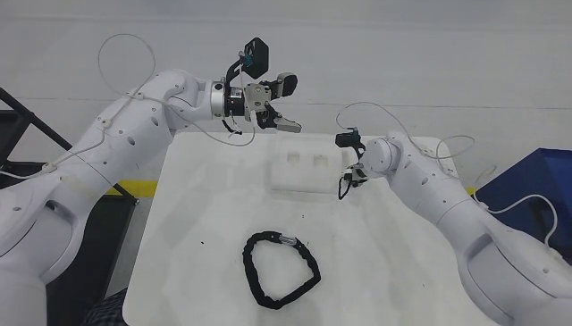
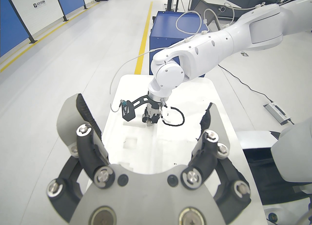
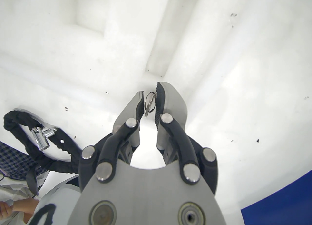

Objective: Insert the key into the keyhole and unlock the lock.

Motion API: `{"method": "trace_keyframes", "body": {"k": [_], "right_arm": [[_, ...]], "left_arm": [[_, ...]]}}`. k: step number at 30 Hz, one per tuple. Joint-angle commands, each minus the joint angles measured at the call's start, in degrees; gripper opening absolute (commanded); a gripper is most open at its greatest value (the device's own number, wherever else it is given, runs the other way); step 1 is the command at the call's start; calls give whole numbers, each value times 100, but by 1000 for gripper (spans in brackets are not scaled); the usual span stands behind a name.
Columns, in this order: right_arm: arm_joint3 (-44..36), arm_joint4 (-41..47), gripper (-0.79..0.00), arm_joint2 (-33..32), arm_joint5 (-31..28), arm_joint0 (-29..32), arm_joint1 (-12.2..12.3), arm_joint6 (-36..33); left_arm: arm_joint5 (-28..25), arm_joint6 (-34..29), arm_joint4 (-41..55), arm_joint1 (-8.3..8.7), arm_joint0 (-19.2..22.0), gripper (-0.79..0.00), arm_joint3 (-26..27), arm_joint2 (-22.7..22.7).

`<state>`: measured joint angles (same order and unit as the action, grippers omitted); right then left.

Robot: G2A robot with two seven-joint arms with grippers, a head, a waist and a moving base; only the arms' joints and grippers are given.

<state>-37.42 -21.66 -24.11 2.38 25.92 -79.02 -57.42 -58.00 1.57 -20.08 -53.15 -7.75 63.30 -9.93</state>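
The right tool pinches a small silver key, mostly hidden between its pads, at the foam tray's edge. The left tool gapes wide. The black sleeved chain lock lies looped on the bench.

The lock, a black sleeved chain closed into a loop by a silver cylinder, lay flat near the table's front edge. The small silver key sat pinched in the right gripper, toward the far right.

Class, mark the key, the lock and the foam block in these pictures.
key (image 3: 149,103): right wrist view, on its head.
lock (image 3: 41,138): right wrist view, on its metal cylinder.
foam block (image 1: 304,184): top view, on its front wall.
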Motion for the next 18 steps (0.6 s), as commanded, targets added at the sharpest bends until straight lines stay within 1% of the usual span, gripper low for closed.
{"method": "trace_keyframes", "body": {"k": [1, 12, 18], "right_arm": [[20, -53, -782, 3, 40, 0, -21, -10], [86, -335, -785, -59, 165, -72, -122, -55], [-72, -463, -785, -173, 256, -126, -103, -162]], "left_arm": [[0, 0, 0, 0, 0, 0, 0, 0], [0, 0, 0, 0, 0, 0, 0, 0], [0, 0, 0, 0, 0, 0, 0, 0]]}}
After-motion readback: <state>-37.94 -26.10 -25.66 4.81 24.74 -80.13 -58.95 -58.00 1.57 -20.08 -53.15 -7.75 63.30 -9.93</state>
